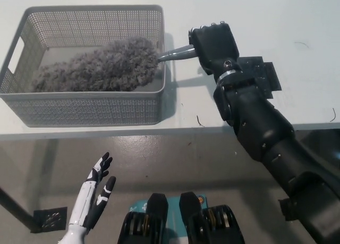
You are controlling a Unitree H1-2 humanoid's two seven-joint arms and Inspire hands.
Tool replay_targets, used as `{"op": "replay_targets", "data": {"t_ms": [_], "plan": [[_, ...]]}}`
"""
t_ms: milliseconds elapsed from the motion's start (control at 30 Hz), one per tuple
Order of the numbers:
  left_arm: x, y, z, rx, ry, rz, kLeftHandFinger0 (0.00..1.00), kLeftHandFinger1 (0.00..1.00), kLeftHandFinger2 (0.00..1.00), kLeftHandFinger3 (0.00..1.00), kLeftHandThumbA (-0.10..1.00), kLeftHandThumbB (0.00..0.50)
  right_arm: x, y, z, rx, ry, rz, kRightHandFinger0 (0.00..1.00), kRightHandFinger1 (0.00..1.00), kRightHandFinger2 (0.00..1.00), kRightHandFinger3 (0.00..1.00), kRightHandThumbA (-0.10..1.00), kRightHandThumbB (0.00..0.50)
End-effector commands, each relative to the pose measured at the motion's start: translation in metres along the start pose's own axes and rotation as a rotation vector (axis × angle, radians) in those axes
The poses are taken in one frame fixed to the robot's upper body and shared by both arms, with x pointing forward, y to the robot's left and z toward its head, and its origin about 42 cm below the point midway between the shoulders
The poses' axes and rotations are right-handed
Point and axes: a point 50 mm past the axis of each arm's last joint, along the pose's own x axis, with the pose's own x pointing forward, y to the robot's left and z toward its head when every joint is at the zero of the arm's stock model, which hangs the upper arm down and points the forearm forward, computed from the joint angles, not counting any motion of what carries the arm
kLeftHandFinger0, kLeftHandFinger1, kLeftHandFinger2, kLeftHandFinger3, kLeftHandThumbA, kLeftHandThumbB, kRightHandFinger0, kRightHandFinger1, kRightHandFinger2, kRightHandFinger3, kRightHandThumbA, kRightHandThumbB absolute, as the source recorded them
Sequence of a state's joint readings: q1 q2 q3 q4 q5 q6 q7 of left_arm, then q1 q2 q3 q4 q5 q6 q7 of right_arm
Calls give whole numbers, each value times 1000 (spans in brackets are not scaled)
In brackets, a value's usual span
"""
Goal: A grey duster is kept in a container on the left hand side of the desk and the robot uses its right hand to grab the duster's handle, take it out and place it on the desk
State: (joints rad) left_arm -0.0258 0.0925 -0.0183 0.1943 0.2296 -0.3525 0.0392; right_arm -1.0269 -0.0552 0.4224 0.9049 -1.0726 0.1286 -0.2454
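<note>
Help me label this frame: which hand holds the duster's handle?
The black right hand, closed on the duster's handle just outside the basket. The white left hand hangs open below the desk edge, holding nothing.

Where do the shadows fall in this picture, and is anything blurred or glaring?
Head view: the mesh basket throws a soft shadow rightward onto the white desk, beneath the grey duster's handle that the right hand grips; the glossy floor below shows pale glare; everything looks sharp, including the open left hand at lower left.
</note>
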Motion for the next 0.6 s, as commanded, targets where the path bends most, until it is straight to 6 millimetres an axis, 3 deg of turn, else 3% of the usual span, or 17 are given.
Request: {"op": "replay_targets", "data": {"t_ms": [0,33,100,133,167,200,233,400,567], "plan": [[14,3,13,35,-74,-33,1000,1000,1000,1000,932,10,26,-65,8,378,-23,-338,0,0,209,236,525,91],[14,2,13,35,-72,-32,1000,1000,1000,1000,930,14,26,-65,6,414,-12,-338,0,0,219,235,615,75],[14,2,13,38,-73,-32,1000,1000,1000,1000,933,12,26,-69,3,578,36,-339,0,2,244,179,417,18],[14,2,13,37,-69,-34,1000,1000,1000,1000,941,17,27,-72,2,694,66,-355,0,2,264,141,255,2],[14,2,13,35,-66,-35,1000,1000,1000,1000,942,16,27,-74,2,751,82,-365,0,0,264,122,203,0],[14,2,12,34,-65,-34,1000,1000,1000,1000,942,11,27,-77,1,837,86,-379,0,0,264,91,43,0],[14,2,12,36,-64,-36,1000,1000,1000,1000,950,7,28,-81,0,950,103,-396,0,15,300,98,-25,9],[15,1,12,38,-62,-35,1000,1000,1000,1000,926,1,34,-103,-7,1167,201,-412,0,0,318,62,-5,33],[14,1,12,34,-66,-38,1000,1000,1000,1000,910,0,34,-108,-14,1205,219,-411,0,0,369,174,-27,35]]}}
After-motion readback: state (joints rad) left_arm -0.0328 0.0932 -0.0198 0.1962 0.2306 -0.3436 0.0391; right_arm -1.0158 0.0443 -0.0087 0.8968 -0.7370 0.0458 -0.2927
